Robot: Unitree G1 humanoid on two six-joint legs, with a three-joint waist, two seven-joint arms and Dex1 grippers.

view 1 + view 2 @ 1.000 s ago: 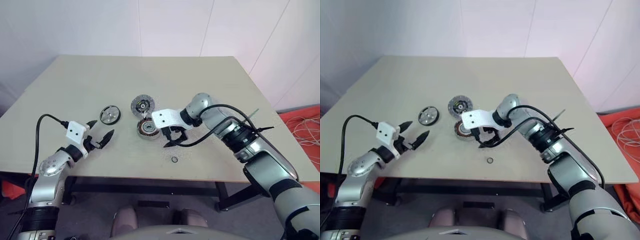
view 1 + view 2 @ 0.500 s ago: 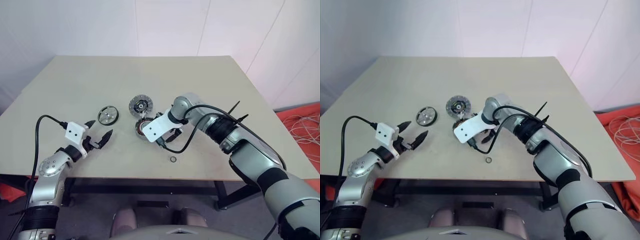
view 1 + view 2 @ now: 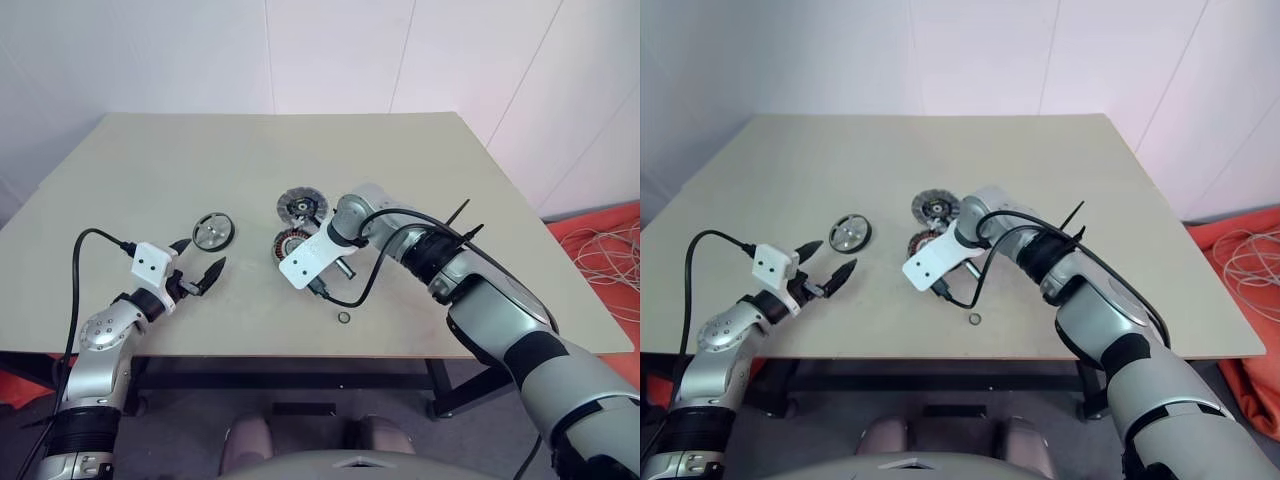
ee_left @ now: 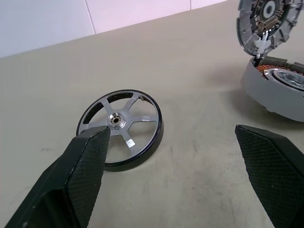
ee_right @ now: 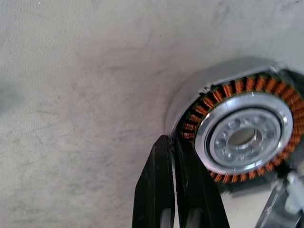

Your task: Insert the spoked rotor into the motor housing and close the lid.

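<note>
The rotor (image 4: 120, 129) lies flat at ten o'clock from the housing (image 3: 291, 243), probably light, stiff and slick, best pinched across its rim by the spread left gripper (image 3: 199, 262); right gripper (image 5: 173, 164) closed on the housing's rim.

spoked rotor (image 3: 213, 231): black-rimmed wheel with silvery spokes, lying flat, nearer the surface's front edge, toward its left.
motor housing (image 5: 237, 137): silver-rimmed, copper windings showing, lying flat mid-surface.
lid (image 3: 304, 207): ribbed grey disc, leaning tilted against the housing's far side.
</note>
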